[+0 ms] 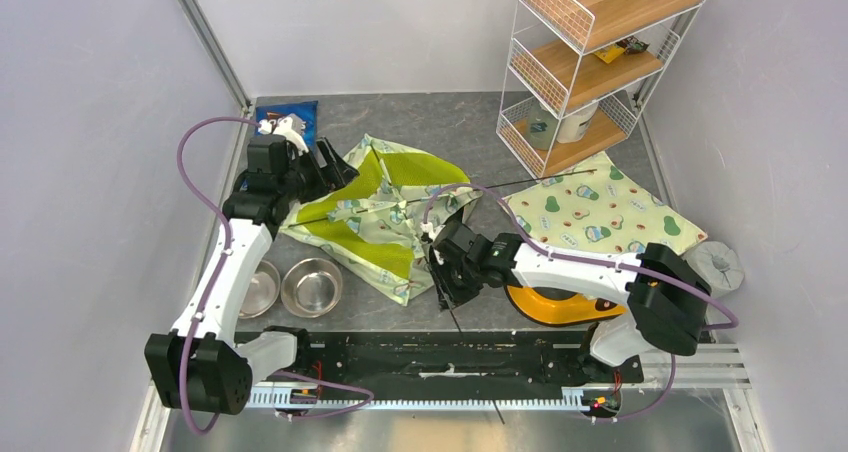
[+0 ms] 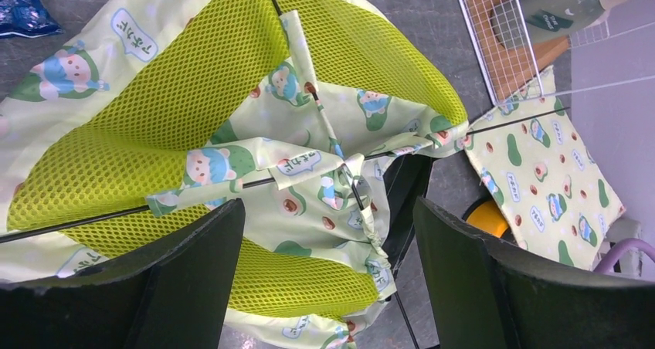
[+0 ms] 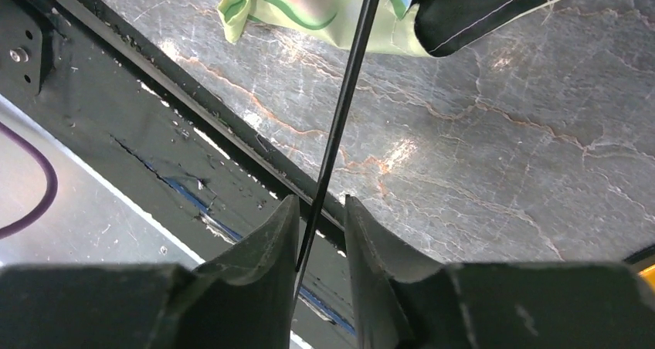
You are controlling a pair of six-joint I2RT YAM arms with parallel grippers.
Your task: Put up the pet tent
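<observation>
1. Right up close by the bases, the right tool [image 3: 320, 241] hung low over the grey marbled table [image 3: 502, 156]. Its jaws were drawn narrow either side of a thin black pole [image 3: 347, 94], with a sliver of gap showing, so by my read it was not yet clamped.
2. Just beyond, the pale-green avocado-print pet tent [image 1: 385, 212] lay collapsed mid-table between the arms, lime mesh lining up, poles crossing over it, nothing standing.
3. At its far-left edge the left tool [image 1: 325, 167] hovered over the fabric, jaws spread wide, grasping nothing.
4. Off to the right, the flat square mat of matching print [image 1: 600, 212] lay apart from the tent.
5. The step in hand, I judged, was catching that loose pole end; it looked like early days.
6. The next move called for a firm pinch on so slim a rod, which could well slip, then flexing it to raise the tent while the left tool steadied the cloth.
</observation>
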